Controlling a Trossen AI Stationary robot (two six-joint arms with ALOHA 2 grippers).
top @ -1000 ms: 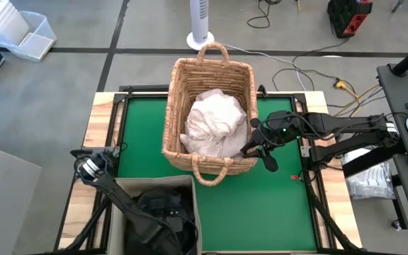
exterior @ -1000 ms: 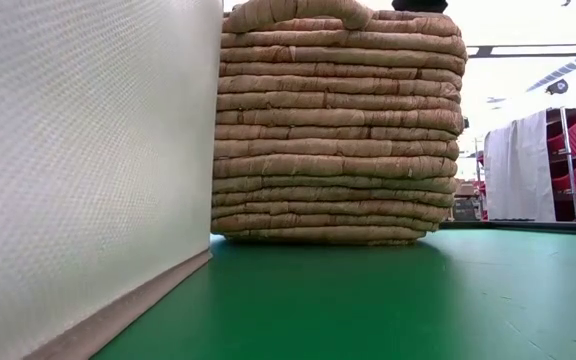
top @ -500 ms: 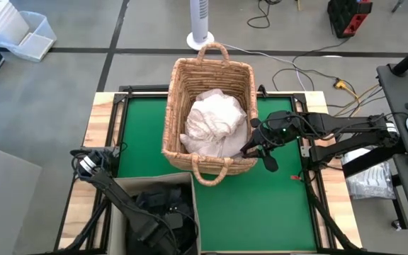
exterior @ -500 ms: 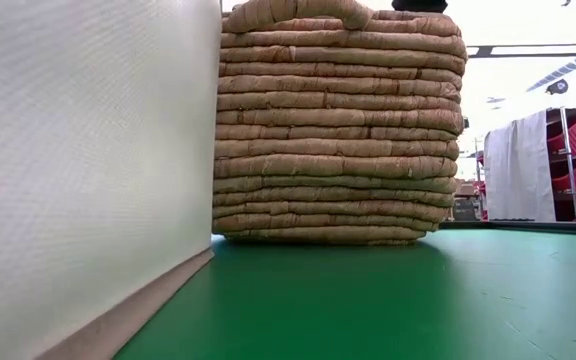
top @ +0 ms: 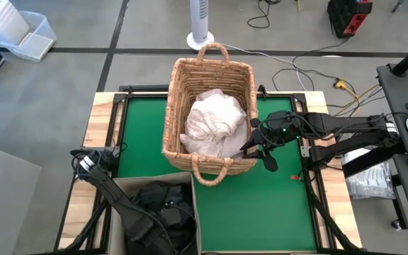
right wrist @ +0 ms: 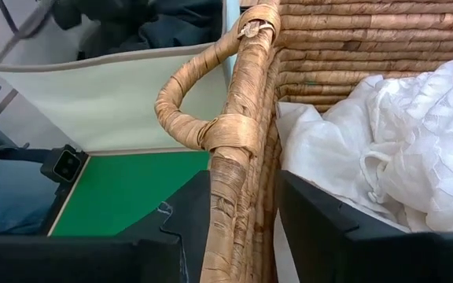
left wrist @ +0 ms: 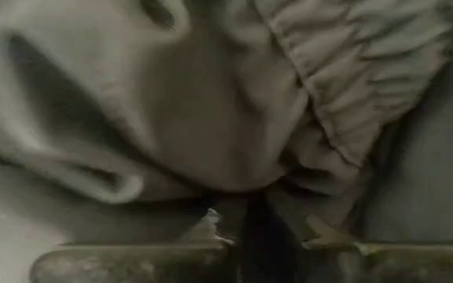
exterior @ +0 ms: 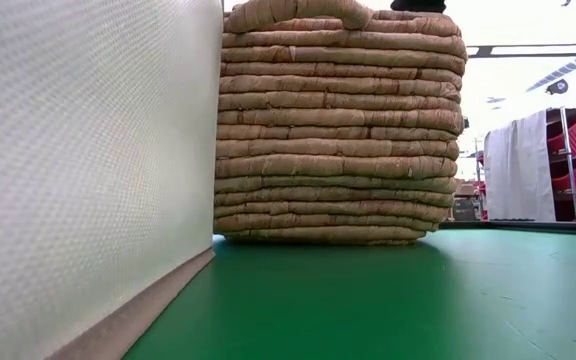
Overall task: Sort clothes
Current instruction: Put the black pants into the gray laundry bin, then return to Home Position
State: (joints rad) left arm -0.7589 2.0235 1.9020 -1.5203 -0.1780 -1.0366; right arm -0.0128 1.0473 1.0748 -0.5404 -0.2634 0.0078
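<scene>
The tan wicker basket (top: 171,106) (exterior: 338,130) stands mid-table, holding white clothes (top: 214,120) (right wrist: 399,141). The beige fabric bin (top: 154,183) (exterior: 88,150) sits at the near left, with dark clothes (top: 163,212) inside. My left arm reaches down into the bin. In the left wrist view, my left gripper (left wrist: 262,232) is shut on a dark garment (left wrist: 211,118) with an elastic band. My right gripper (top: 255,152) (right wrist: 242,236) is at the basket's near right corner, shut on its wall. My left gripper pinches a bunched fold of the dark garment (left wrist: 266,192) between its two fingers, inside the bin. The rest of the cloth lies slack just ahead of the fingers. One layer or several, I cannot tell. My right gripper clamps the basket's near wall (right wrist: 230,212), close to the near handle (right wrist: 203,110). One finger (right wrist: 321,228) is inside against the white clothes and the other (right wrist: 183,224) is outside. The fingers come down from the table's right. The basket stands on the table.
Green mat (top: 261,205) lies open to the right of the bin and in front of the basket. The bin stands close to the basket's near left corner. Off the table are a white fan base (top: 200,39), floor cables and stands at the right.
In the bin, the dark clothes have shifted and spread a little around my left arm. The bin's wall has moved slightly in the low view. The basket and my right gripper have kept still.
</scene>
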